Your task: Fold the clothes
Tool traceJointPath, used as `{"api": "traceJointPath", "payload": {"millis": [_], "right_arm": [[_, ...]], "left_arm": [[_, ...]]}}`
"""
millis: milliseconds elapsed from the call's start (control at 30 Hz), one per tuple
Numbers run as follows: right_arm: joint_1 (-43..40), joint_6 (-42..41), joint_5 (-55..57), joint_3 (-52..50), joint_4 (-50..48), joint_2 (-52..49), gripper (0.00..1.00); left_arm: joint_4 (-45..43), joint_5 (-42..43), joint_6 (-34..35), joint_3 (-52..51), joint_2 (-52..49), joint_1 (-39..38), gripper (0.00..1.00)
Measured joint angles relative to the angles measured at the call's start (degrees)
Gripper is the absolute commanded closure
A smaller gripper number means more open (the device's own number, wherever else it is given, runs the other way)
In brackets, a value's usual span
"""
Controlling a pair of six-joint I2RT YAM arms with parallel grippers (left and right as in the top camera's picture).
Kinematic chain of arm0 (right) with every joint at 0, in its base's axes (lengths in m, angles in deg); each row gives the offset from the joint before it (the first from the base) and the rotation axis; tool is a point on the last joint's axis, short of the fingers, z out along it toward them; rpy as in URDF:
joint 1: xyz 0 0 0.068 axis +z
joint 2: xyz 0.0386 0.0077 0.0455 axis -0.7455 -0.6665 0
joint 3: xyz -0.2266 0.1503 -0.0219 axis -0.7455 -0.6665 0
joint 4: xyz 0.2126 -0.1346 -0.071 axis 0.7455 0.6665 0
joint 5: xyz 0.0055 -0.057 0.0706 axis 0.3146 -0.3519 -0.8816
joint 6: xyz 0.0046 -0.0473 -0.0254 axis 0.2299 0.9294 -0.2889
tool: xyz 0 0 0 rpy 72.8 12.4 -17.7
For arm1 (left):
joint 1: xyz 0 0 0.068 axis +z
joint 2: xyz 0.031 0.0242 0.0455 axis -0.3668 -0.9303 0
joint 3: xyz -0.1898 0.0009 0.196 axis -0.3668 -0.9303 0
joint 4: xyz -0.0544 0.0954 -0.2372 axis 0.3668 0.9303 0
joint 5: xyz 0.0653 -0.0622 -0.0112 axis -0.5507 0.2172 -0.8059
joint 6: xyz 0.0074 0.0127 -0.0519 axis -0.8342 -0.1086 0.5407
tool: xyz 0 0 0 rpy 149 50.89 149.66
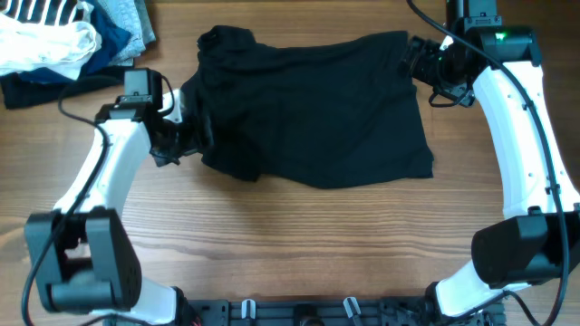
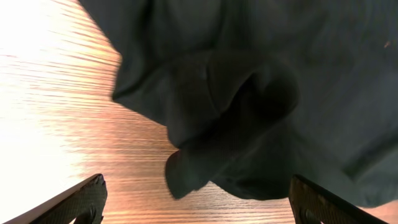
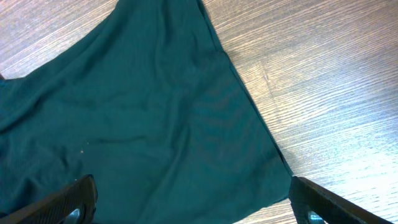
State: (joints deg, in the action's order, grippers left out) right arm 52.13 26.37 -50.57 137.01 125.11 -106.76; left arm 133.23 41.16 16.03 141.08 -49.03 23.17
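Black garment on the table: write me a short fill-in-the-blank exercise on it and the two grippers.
The black garment lies on a ____ table.
The left gripper has its jaws ____ over the garment's bunched edge.
The heap of other clothes lies on the ____ arm's side.
The right gripper holds ____.
Missing words: wooden; open; left; nothing.

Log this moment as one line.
garment: spread on table, left side bunched | left gripper: open, empty | right gripper: open, empty
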Motion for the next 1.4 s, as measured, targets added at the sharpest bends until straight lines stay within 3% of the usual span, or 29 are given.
{"api": "traceJointPath", "payload": {"millis": [167, 300, 600, 833, 1133, 1400], "right_arm": [[0.00, 0.00, 0.00, 0.00, 0.00, 0.02, 0.00], [0.00, 0.00, 0.00, 0.00, 0.02, 0.02, 0.00], [0.00, 1.05, 0.00, 0.00, 2.82, 0.00, 0.00], [0.00, 0.37, -0.35, -1.62, 5.95, 0.02, 0.01], [-0.57, -3.19, -2.36, -17.29, 4.28, 0.00, 0.00], [-6.51, -5.64, -2.99, -26.60, 1.03, 0.00, 0.02]], "left_arm": [[1.07, 1.86, -1.81, -0.26, -4.11, -2.38, 0.06], [1.40, 2.29, -2.54, -0.39, -4.79, -3.82, 0.17], [1.11, 2.29, -5.51, -0.42, -4.79, -3.87, 0.96], [0.76, 2.27, -6.05, -0.42, -4.79, -3.87, 0.96], [0.74, -2.14, -1.70, -0.44, -4.79, -3.74, 0.96], [0.72, -3.82, 0.44, -0.42, -4.79, -1.92, 0.96]]}}
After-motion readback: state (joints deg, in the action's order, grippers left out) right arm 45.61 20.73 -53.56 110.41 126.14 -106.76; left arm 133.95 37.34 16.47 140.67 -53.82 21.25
